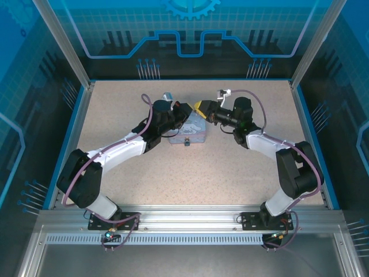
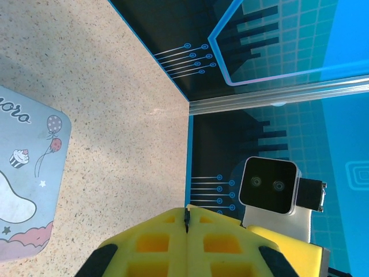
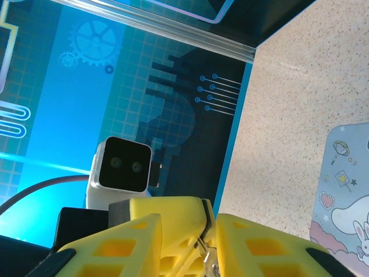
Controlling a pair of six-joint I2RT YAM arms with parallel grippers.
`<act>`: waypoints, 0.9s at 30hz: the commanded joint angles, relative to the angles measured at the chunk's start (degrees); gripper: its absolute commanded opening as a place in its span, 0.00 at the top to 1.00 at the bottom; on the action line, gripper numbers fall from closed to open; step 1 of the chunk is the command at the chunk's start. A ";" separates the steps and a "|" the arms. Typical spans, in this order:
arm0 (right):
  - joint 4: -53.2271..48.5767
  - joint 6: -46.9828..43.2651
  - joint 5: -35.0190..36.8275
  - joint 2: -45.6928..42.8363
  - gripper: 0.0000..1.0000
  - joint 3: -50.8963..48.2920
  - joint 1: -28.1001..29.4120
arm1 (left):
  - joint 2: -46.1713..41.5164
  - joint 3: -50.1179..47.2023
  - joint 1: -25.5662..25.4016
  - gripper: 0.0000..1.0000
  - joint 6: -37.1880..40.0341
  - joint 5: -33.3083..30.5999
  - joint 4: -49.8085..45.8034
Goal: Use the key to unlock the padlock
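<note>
left gripper (image 2: 186,212) was clenched on key (image 2: 186,220), dark sliver poking from its tips | right gripper (image 3: 196,228) jaws stood partly apart around small metal piece (image 3: 206,253), couldn't tell if gripped | both were tip to tip above pale blue tin (image 1: 193,134)

**Tin** (image 1: 195,134), table (image 1: 144,179) centre: far part hidden beneath the left gripper (image 1: 185,111) and right gripper (image 1: 203,108). The left wrist view cuts the tin (image 2: 23,190) at its left edge, and the right wrist view cuts the tin (image 3: 346,190) at its right edge.

**Key** (image 2: 186,219): only a dark tip shows between the left gripper's closed fingers (image 2: 155,242).

**Metal piece** (image 3: 207,255) between the right gripper's fingers (image 3: 259,242): cut off below, unidentifiable.

**Speck** (image 1: 187,142) at the tin's near edge: too small to tell.
</note>
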 commanded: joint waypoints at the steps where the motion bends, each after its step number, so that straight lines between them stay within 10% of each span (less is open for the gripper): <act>1: 1.49 0.47 -0.87 -0.38 0.70 -1.54 1.17 | 0.12 2.13 -0.43 1.00 0.76 -0.01 1.28; 27: 3.11 1.42 -0.72 -0.75 0.84 -3.99 1.28 | 0.08 2.17 -0.53 1.00 0.96 -0.89 0.98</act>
